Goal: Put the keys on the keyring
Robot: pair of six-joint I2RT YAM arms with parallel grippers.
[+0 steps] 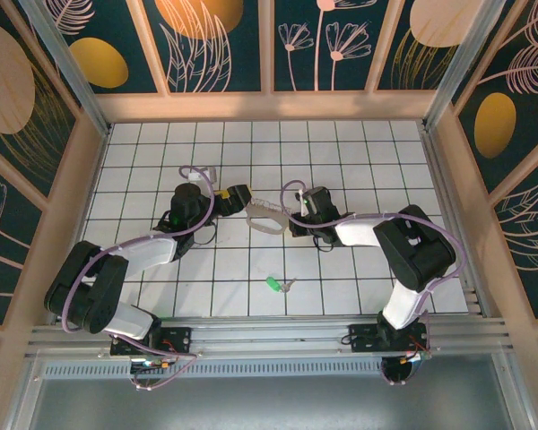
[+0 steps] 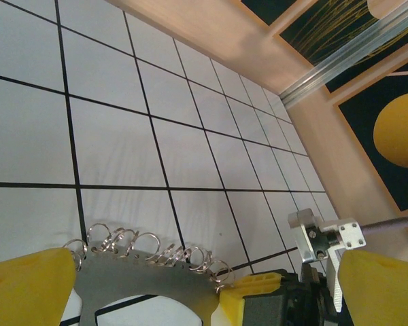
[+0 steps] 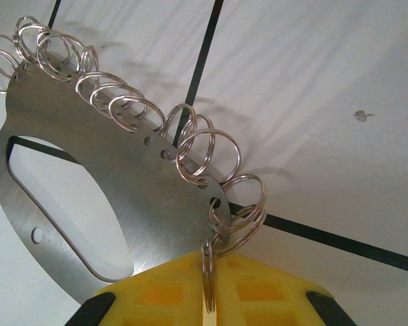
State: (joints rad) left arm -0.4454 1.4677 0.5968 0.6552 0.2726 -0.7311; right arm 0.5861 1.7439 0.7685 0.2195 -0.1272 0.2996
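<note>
Top external: key (image 1: 275,285) lies apart from keyring (image 1: 267,216), toward arm bases, long axis across table (image 1: 161,143); right pincer (image 3: 207,299) pinches keyring's ring; left pincer (image 2: 204,272) wide, raised beside keyring, likelier for key.

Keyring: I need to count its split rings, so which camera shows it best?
Right wrist: the keyring is close and sharp, rings separate. Left wrist catches one ringed edge; top external gives a tiny pale loop.
</note>
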